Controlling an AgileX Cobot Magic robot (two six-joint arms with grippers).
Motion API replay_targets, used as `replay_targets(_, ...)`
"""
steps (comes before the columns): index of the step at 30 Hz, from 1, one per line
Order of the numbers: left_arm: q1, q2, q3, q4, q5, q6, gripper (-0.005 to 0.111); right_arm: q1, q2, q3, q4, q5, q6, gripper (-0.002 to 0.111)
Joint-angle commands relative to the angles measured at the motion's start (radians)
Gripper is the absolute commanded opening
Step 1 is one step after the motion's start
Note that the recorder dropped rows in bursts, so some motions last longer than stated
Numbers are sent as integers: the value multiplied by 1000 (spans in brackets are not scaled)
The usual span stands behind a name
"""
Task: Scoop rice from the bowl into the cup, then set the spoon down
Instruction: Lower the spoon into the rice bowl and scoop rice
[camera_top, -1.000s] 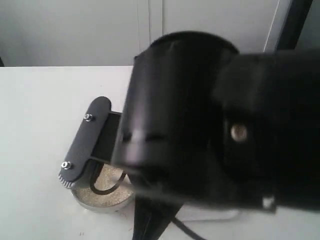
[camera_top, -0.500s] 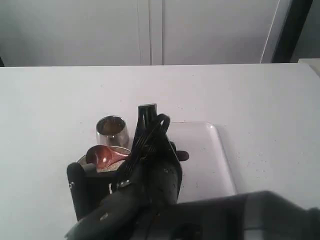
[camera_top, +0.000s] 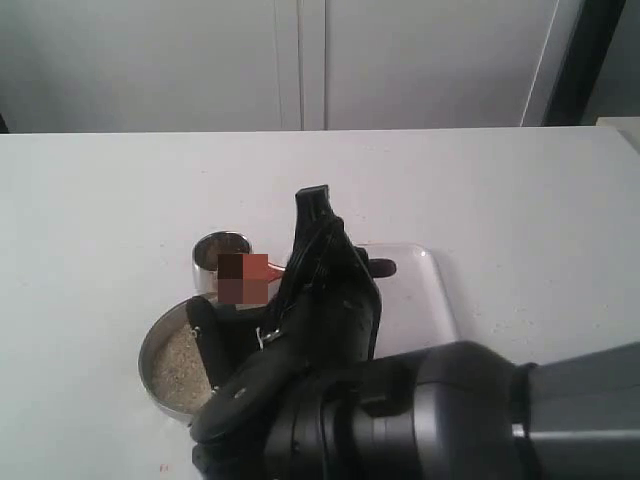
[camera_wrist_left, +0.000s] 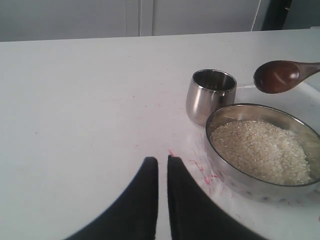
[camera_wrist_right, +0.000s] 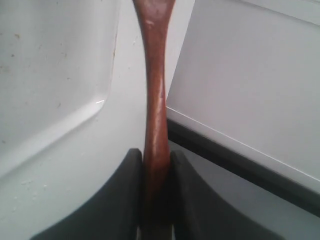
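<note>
- The white table (camera_top: 110, 200) carries everything; its far edge runs along pale cabinet doors (camera_top: 400, 60).
- The black right arm (camera_top: 440, 420) fills the near part of the exterior view. It reaches in over the table's near edge and hides part of what lies there.
- A clear, shallow tray (camera_top: 425, 300) with rounded corners lies flat on the table. It is about midway along the table's width and nearer the near edge than the far one.
- The steel bowl (camera_wrist_left: 220, 165) stands on the table just left of the tray and close to the near edge.
- The rice (camera_wrist_left: 260, 150) lies in the bowl as a low, even bed that stays below the rim.
- The wooden spoon (camera_wrist_left: 275, 76) is off the table, with its handle running back toward the right arm. Its oval scoop hangs by the cup's mouth, higher than the rim. Whether it is directly over the opening cannot be told.
- The steel cup (camera_wrist_left: 210, 97) stands upright just behind the bowl on the far-edge side, almost touching it. Its inside is too dark to read.
- The right gripper (camera_wrist_right: 156, 165) has its two dark jaws clamped on the spoon's handle, one on each side.
- The left gripper (camera_wrist_left: 162, 167) hangs over bare table left of the bowl. Its jaws are drawn together with only a slit between them, and nothing is in them.
</note>
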Motion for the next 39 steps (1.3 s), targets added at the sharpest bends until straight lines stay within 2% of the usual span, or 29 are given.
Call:
replay_targets(1, -9, 1, -6, -10, -3, 0, 14, -8, 1, 3, -34, -82, 2, 0)
replay_targets(9, -9, 1, -6, -10, -3, 0, 14, -8, 79, 3, -45, -63, -72, 0)
replay_targets(20, -9, 1, -6, -10, -3, 0, 14, -8, 141, 3, -105, -58, -66, 0)
replay_targets(39, -9, 1, -6, -10, -3, 0, 14, -8, 135, -29, -13, -81, -108, 0)
